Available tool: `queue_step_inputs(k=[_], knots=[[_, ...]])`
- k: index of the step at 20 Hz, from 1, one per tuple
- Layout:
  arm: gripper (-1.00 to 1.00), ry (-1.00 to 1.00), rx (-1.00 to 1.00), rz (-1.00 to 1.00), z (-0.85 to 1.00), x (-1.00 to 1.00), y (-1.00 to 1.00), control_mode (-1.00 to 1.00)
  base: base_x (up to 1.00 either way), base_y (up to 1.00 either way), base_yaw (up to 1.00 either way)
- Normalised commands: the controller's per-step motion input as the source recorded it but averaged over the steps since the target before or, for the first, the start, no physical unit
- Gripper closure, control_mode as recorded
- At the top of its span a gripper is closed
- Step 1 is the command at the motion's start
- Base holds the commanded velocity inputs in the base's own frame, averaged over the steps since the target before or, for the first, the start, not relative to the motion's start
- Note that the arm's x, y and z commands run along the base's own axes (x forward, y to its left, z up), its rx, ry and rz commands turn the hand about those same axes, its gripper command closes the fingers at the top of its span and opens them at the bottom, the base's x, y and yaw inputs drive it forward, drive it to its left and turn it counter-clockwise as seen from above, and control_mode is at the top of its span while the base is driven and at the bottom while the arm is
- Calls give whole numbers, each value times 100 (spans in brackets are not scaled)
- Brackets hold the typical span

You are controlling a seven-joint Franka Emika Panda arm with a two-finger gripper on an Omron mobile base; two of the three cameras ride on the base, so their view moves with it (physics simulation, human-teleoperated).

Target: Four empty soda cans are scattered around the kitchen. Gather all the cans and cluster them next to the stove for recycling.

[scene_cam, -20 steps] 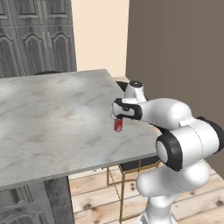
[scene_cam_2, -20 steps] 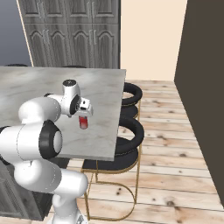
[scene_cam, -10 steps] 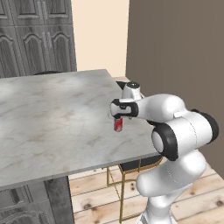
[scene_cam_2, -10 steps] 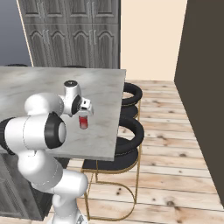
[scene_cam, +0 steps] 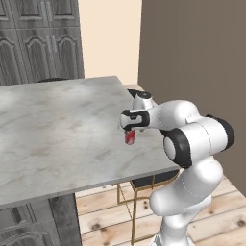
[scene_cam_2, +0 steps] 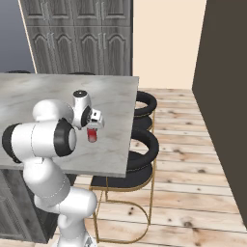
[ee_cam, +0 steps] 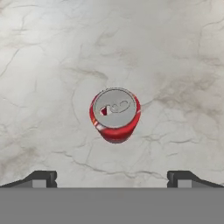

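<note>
One red soda can [ee_cam: 115, 114] stood upright on the marble counter [scene_cam: 57, 129]; the gripper [ee_cam: 112, 178] hovered above it, fingers spread wide.

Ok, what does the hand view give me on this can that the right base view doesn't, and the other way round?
Hand view: the soda can's silver top with its opening, seen from above, and the two fingertips set wide apart, neither touching it.

Right base view: the gripper hanging just above the can, the counter's edge, two black stools beside it, dark cabinets and the plank floor.

Both: one upright red can standing alone on the marble counter, not yet gripped.
</note>
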Motion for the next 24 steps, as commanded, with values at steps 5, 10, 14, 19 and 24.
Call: queue_step_inputs(k=[5, 10, 14, 19, 24], knots=[[-100, 0, 0, 0, -11, 17, 0, -100, 0, 0, 0], [-100, 0, 0, 0, -8, 19, 0, -100, 0, 0, 0], [-100, 0, 0, 0, -12, 20, 0, -100, 0, 0, 0], [-100, 0, 0, 0, -15, 18, 0, -100, 0, 0, 0], [-100, 0, 0, 0, -14, 17, 0, -100, 0, 0, 0]])
